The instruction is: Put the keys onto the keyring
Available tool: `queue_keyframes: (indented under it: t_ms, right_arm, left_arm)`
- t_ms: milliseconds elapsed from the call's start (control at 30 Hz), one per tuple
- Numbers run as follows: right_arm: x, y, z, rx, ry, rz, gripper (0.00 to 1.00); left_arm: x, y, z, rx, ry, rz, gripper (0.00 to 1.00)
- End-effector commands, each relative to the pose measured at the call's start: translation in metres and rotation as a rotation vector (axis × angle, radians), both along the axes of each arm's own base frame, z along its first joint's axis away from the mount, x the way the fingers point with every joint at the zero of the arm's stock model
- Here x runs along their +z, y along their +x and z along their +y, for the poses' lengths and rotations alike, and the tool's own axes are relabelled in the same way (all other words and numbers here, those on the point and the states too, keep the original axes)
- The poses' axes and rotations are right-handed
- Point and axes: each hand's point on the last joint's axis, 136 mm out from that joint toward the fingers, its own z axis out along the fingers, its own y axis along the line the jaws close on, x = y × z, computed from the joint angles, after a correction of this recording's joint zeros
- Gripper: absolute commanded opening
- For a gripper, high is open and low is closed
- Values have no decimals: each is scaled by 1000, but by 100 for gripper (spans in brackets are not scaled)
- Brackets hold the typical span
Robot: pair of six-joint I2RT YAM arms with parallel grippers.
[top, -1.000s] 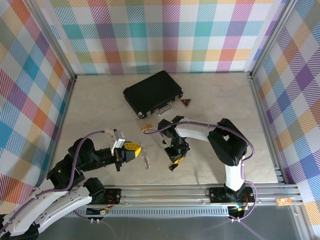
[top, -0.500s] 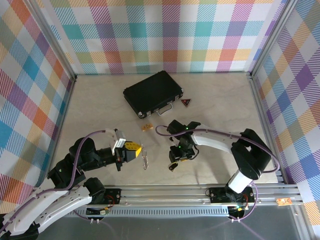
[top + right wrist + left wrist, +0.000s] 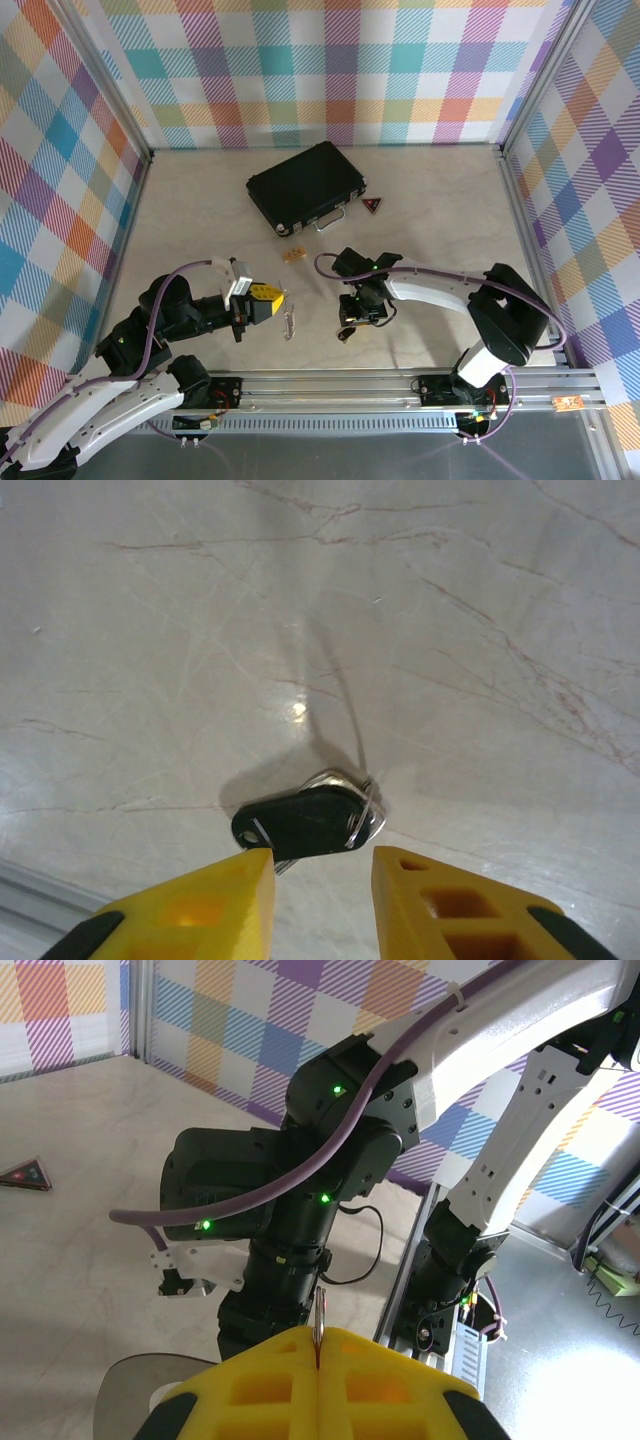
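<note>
Right wrist view: the keys [image 3: 308, 822], one with a black head, lie flat on the marble table [image 3: 150, 630], just off the tips of the right gripper [image 3: 320, 865]. Its yellow fingers are spread and grasp nothing. To the left, the left gripper [image 3: 270, 300] is clenched on the keyring [image 3: 288, 322].

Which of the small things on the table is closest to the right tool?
The black-headed key, lying just ahead of the right tool. The wooden block and red triangle sit farther back by the black case.

Bright, even overhead light; soft shadow beside keys [image 3: 305, 823], small glare spot on table [image 3: 297, 710]; near foreground blurred
</note>
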Motion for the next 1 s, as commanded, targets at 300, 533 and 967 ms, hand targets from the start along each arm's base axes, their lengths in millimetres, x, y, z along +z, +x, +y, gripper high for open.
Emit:
queue_keyframes:
  t_ms: [300,533,967]
  right_arm:
    - [-7,9,-1,8,-80,-35,20]
    - [-9,8,0,14,-82,-31,11]
    - [-5,6,-4,62,-123,-6,0]
  left_arm:
    - [18,-2,0,-13,-61,-30,0]
    - [18,-4,0,-17,-57,-29,0]
    - [18,-5,4,-9,-56,-43,0]
